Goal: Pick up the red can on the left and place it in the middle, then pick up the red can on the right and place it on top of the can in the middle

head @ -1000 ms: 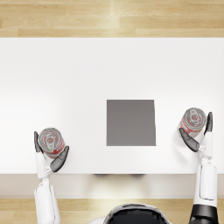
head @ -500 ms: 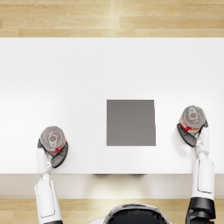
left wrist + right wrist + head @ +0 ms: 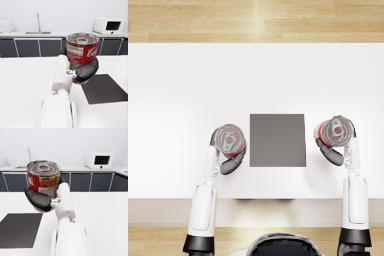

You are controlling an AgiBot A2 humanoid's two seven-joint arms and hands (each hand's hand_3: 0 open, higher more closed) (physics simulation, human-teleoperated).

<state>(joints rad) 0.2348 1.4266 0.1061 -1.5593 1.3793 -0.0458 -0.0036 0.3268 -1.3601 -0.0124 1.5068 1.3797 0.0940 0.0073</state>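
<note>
My left hand (image 3: 229, 163) grips a red can (image 3: 230, 141) and holds it upright above the white table (image 3: 178, 90), just left of the dark square mat (image 3: 278, 140). In the left wrist view the same red can (image 3: 82, 53) sits in my left hand (image 3: 86, 72), with the mat (image 3: 105, 88) beside it. Right of the mat, my right hand (image 3: 330, 154) grips the other red can (image 3: 335, 131), also upright. The right wrist view shows this can (image 3: 45, 178) wrapped by my right hand (image 3: 40, 199), raised off the table near the mat (image 3: 18, 229).
The table's front edge (image 3: 256, 200) runs close to my body. Behind the table stands a kitchen counter (image 3: 37, 33) with a sink tap (image 3: 38, 21) and a white microwave (image 3: 98, 160). Wooden floor (image 3: 256, 20) lies beyond the table's far edge.
Both hands have closed on their cans and raised them. The left can has travelled right, up to the mat's left edge. The right can has shifted slightly left toward the mat.
</note>
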